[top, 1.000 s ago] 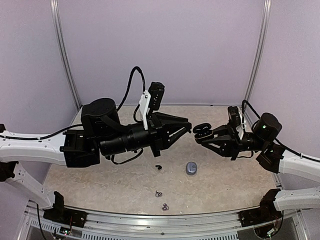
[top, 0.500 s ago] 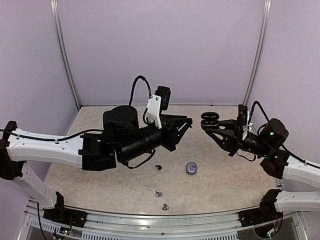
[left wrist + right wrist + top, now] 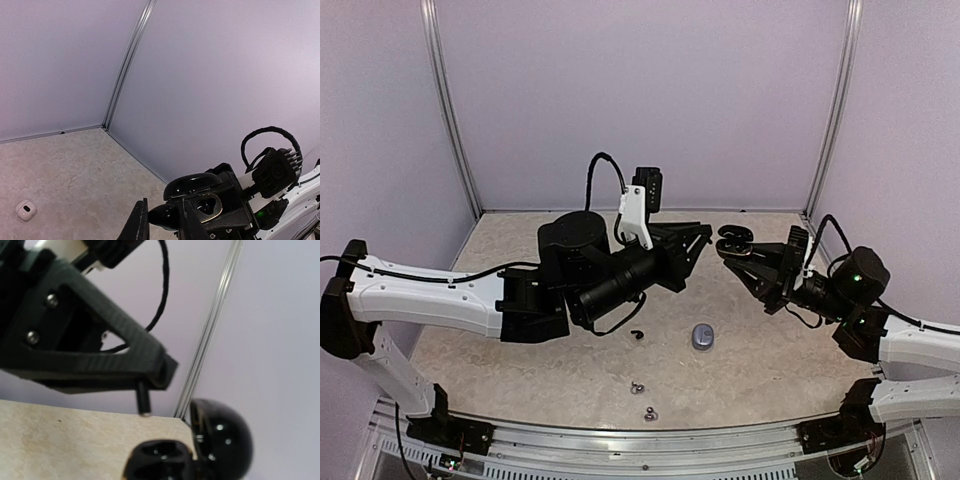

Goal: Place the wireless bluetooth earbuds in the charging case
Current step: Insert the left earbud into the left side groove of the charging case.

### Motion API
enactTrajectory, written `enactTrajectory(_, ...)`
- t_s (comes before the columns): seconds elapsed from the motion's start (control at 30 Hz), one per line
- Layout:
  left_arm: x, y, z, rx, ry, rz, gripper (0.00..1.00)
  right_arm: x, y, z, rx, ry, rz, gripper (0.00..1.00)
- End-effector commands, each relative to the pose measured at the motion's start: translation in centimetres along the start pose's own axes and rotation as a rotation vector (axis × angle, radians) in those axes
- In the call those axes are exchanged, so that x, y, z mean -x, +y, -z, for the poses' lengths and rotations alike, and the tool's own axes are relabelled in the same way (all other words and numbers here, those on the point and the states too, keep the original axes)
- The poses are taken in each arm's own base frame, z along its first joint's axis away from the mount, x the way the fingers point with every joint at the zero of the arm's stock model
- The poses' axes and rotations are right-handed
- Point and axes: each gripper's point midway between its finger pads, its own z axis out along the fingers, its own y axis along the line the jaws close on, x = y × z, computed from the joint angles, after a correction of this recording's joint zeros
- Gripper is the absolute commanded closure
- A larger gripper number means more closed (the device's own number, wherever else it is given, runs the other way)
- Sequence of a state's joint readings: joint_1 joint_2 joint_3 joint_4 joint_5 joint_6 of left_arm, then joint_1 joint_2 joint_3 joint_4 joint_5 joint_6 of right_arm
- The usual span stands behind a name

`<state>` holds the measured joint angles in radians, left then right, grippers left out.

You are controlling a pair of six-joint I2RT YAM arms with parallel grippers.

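My left gripper (image 3: 698, 238) is raised above the table and shut on a glossy black earbud (image 3: 165, 215). The earbud's short stem (image 3: 143, 401) sticks out below the finger in the right wrist view. My right gripper (image 3: 745, 255) is shut on a black charging case (image 3: 733, 238), which it holds in the air with the lid open. The case's lid (image 3: 200, 184) and its moulded wells (image 3: 209, 206) lie just right of the held earbud. Another black earbud (image 3: 637, 334) and two silvery earbuds (image 3: 638, 387) (image 3: 648, 412) lie on the table.
A closed grey-blue case (image 3: 702, 337) lies on the table below the two grippers. A small white case (image 3: 25, 210) lies on the table in the left wrist view. Purple walls with metal corner posts (image 3: 835, 110) close in the back and sides.
The left arm has reached out to the right and come down a little with the earbud. The right gripper has lifted the open case and turned it towards the left gripper. The two now nearly meet.
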<state>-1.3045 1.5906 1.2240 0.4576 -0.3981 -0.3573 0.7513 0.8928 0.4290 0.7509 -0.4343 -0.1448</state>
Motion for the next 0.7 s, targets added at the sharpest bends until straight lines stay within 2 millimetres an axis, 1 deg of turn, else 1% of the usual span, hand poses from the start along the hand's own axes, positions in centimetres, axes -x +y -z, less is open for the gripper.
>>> enactTrajectory(0.0, 1.6, -1.0, -0.3, -0.018, -0.054, 0.037, 1.00, 0.7, 0.1, -0.3, -0.021, -0.027, 0.089, 1.00)
enactTrajectory(0.37, 0.9, -1.6, -1.2, -0.037, -0.037, 0.032, 1.00, 1.0, 0.0, -0.4, -0.038, -0.023, 0.108, 1.00)
enactTrajectory(0.67, 0.0, -1.4, -1.9, -0.018, -0.010, 0.028, 1.00, 1.7, 0.2, -0.2, -0.035, -0.043, 0.109, 1.00)
